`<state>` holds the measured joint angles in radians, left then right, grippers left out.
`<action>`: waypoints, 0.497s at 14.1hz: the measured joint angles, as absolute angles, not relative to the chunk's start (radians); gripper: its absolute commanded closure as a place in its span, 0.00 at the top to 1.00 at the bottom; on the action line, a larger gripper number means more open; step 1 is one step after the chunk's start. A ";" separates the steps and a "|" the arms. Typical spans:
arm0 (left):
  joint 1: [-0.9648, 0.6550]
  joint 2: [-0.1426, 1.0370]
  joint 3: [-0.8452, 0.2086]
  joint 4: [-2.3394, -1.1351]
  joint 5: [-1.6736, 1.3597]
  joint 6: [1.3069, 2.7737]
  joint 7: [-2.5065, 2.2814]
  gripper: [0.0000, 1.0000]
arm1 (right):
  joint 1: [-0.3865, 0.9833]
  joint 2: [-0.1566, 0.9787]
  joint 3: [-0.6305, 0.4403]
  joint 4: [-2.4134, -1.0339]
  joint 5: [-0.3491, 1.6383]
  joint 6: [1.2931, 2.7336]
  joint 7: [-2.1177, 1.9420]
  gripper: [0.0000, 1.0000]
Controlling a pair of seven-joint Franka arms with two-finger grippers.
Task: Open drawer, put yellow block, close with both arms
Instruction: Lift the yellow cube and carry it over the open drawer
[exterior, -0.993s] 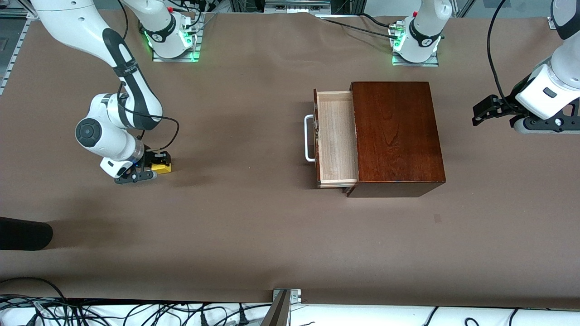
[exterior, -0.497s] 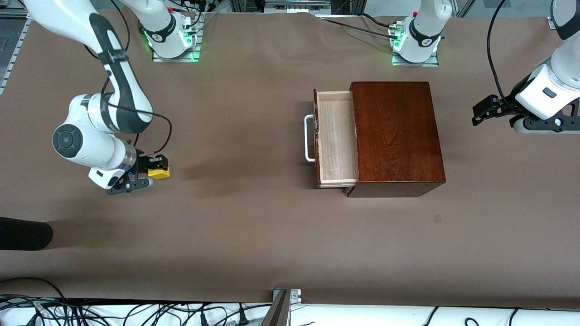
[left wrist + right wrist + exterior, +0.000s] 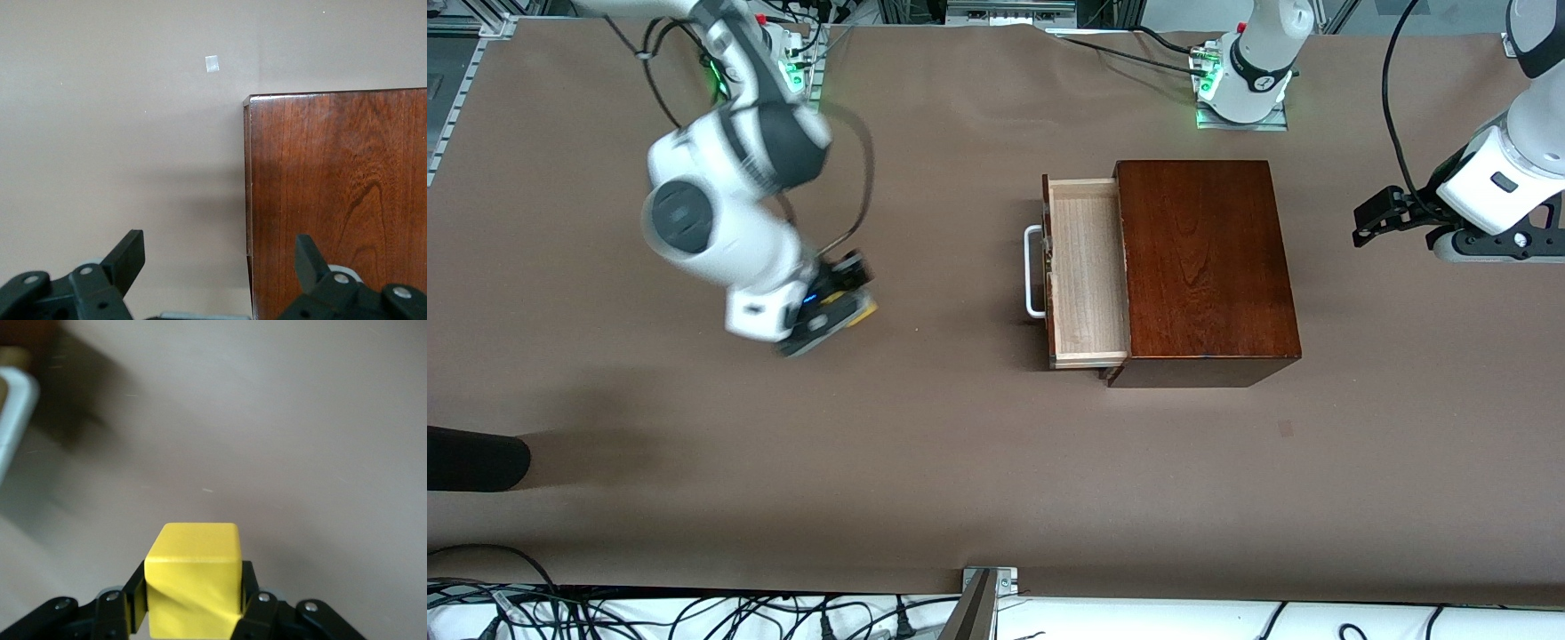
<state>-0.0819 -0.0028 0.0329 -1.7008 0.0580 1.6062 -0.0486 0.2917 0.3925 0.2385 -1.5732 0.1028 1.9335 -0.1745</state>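
Observation:
The drawer (image 3: 1087, 271) stands pulled out of the dark reddish-brown box (image 3: 1202, 267), its pale tray bare, its white handle (image 3: 1032, 271) toward the right arm's end. My right gripper (image 3: 852, 298) is shut on the yellow block (image 3: 861, 309) and holds it in the air over the bare table between the right arm's end and the drawer. In the right wrist view the block (image 3: 193, 577) sits between the fingers (image 3: 248, 587), with the white handle (image 3: 13, 420) at the edge. My left gripper (image 3: 1369, 222) is open and waits beside the box at the left arm's end; its wrist view shows the box top (image 3: 337, 200).
The brown table cover (image 3: 925, 444) spreads around the box. A small pale square mark (image 3: 1285, 428) lies nearer the front camera than the box. A dark object (image 3: 471, 458) juts in at the right arm's end. Cables run along the front edge.
My right gripper has lifted the yellow block off the table and carried it toward the drawer. The left arm has not moved.

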 measured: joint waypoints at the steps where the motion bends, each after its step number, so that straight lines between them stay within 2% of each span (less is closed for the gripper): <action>1: -0.082 -0.003 0.033 -1.701 0.058 1.606 -0.049 1.00 | 0.332 0.393 0.249 -1.564 0.103 1.930 -0.175 0.00; 7: -0.082 -0.003 0.033 -1.701 0.058 1.606 -0.049 1.00 | 0.603 0.414 0.286 -1.466 0.014 1.945 -0.167 0.00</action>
<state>-0.0819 -0.0028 0.0329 -1.7010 0.0580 1.6062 -0.0486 0.6027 0.4137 0.2863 -1.4662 0.0138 1.9448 -0.1667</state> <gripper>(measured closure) 0.000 0.445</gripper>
